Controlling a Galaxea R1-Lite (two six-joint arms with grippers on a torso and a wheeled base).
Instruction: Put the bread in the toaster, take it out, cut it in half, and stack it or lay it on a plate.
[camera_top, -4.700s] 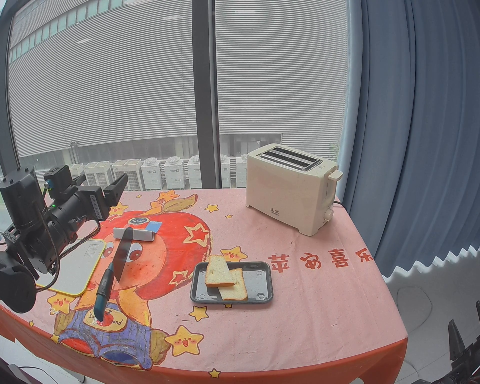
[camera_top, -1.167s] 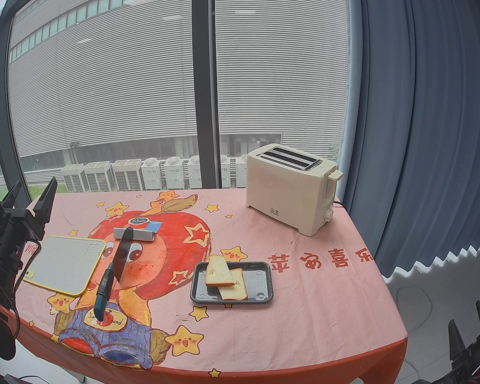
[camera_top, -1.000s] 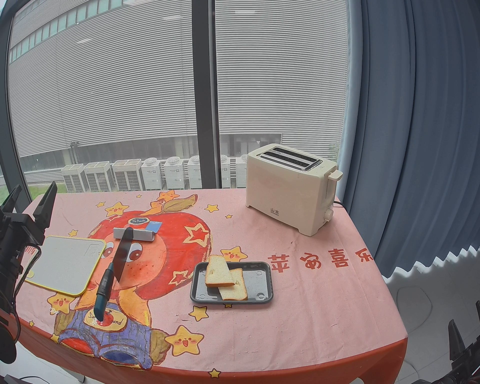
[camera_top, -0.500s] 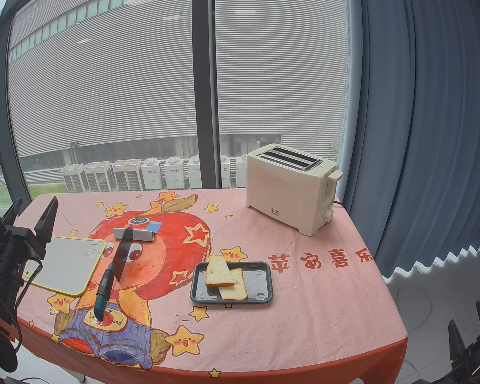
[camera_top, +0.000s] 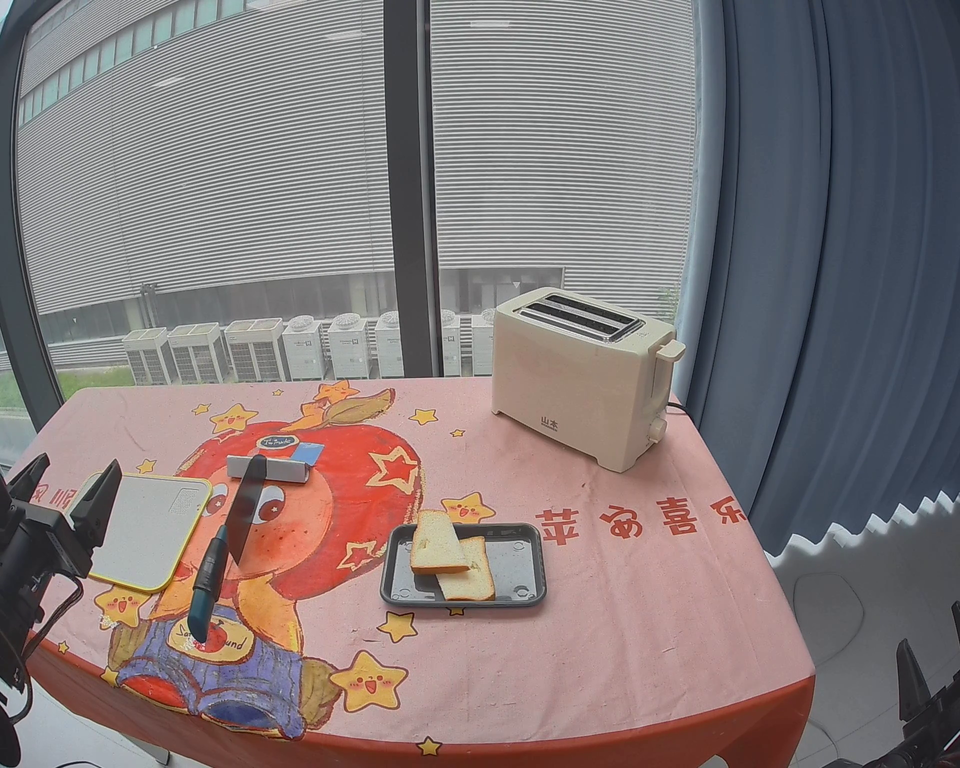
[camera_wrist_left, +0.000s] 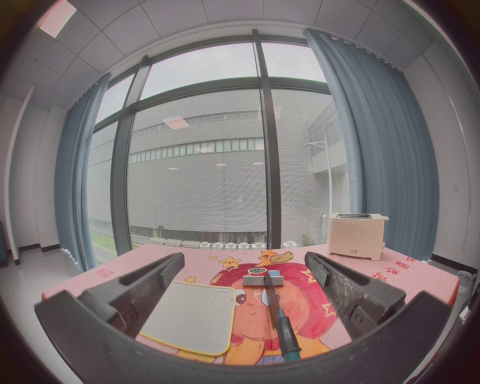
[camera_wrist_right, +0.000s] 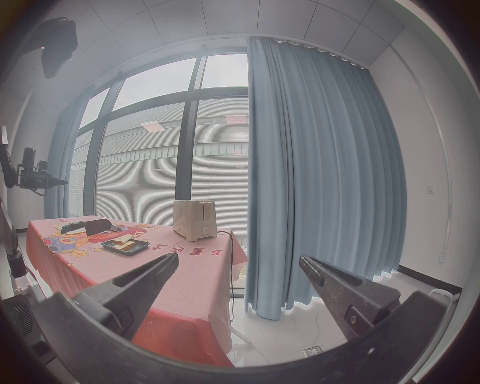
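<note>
In the head view, the frame's left edge cuts off the left gripper (camera_top: 70, 478), which covers the cutting board's (camera_top: 150, 525) left side. The upper bread slice (camera_top: 437, 543) hides part of the lower slice (camera_top: 475, 578). The inside of the toaster's (camera_top: 580, 375) slots cannot be seen.

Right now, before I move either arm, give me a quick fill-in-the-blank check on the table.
The two bread slices lie on the dark ____.
The toaster slots are ____.
The left tool stands with jaws ____, beside the cutting board.
Between the cutting board and the bread lies the ____.
Missing: tray, empty, open, knife.
</note>
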